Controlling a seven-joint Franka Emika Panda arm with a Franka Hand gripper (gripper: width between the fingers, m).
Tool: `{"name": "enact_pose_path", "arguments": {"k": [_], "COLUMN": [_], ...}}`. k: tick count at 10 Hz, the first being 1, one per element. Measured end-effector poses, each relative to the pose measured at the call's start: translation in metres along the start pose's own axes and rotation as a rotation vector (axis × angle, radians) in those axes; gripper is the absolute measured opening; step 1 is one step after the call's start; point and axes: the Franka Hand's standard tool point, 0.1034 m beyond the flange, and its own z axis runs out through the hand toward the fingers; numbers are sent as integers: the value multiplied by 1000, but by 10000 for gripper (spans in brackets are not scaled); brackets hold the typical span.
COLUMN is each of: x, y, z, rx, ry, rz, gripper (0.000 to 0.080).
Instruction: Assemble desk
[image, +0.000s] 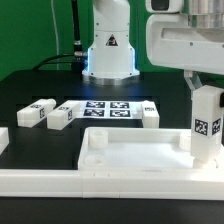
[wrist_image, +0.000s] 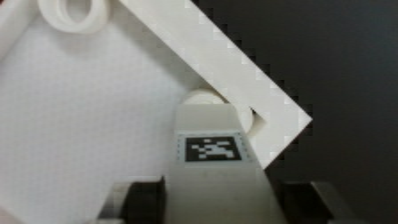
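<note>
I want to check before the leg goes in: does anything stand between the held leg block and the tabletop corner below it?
Nothing visible does. The gripper holds the leg block upright at the tabletop corner on the exterior view's right. The loose leg blocks lie behind the tabletop.

A black table (image: 30, 85) carries a large, shallow, rimmed white plastic tabletop (image: 135, 152) up front. Behind it lies the thin white marker board (image: 105, 108). Two short white tagged leg blocks (image: 37, 112) (image: 60, 117) lie on the exterior view's left of that board, and a third leg block (image: 150, 115) on its right.
</note>
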Motion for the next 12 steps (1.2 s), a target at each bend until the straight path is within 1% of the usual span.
{"name": "enact_pose_path", "arguments": {"k": [1,2,3,4,5,6,7,9,12], "x": [0,0,-3,-5,-5,-5,-4,-4,1], "y": [0,0,-1,-2,-2,-2,-2,-1,-3], "z": [0,0,2,2,2,2,2,3,1], "rx": [0,0,-2,-2,-3,-2,-4,-5,-2], "ry": [0,-1,-2,-2,-1,-1,0,-2,2], "rz": [23,-28,-41,-85,-246,-314,-469,-681,-994], "gripper": [290,290,474,590,631,631,646,649,648]}}
